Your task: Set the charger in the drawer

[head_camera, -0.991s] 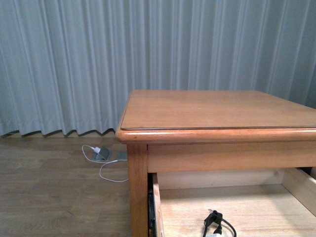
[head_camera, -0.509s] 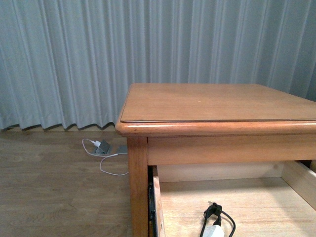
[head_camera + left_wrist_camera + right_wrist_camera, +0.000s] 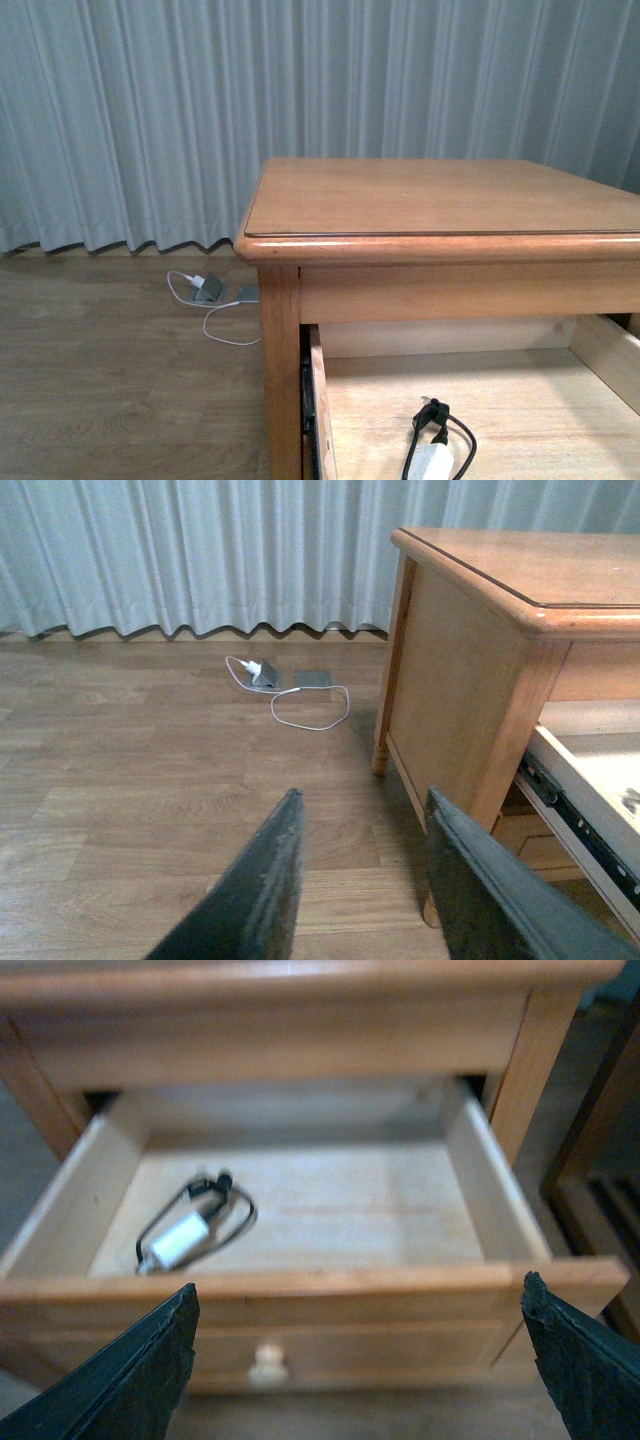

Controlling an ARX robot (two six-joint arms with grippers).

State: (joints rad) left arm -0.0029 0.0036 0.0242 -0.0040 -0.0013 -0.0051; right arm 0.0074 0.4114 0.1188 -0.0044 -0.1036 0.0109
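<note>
Jaws of the left gripper [image 3: 365, 880] parted, empty, over the floor [image 3: 150, 780], charger [image 3: 180, 1238] lying in the open drawer [image 3: 330, 1285] toward its left side, a tad higher in front view than 0.5 s ago, right gripper [image 3: 365, 1370] wide open, empty, facing the drawer

You can count one counter [image 3: 440, 195], one open drawer [image 3: 300, 1285] with one knob [image 3: 267, 1363], one black-cabled charger [image 3: 180, 1239], one white-cabled charger [image 3: 252, 669], one grey device [image 3: 312, 680], and two grippers: the left gripper [image 3: 364, 800] and the right gripper [image 3: 360, 1290].
</note>
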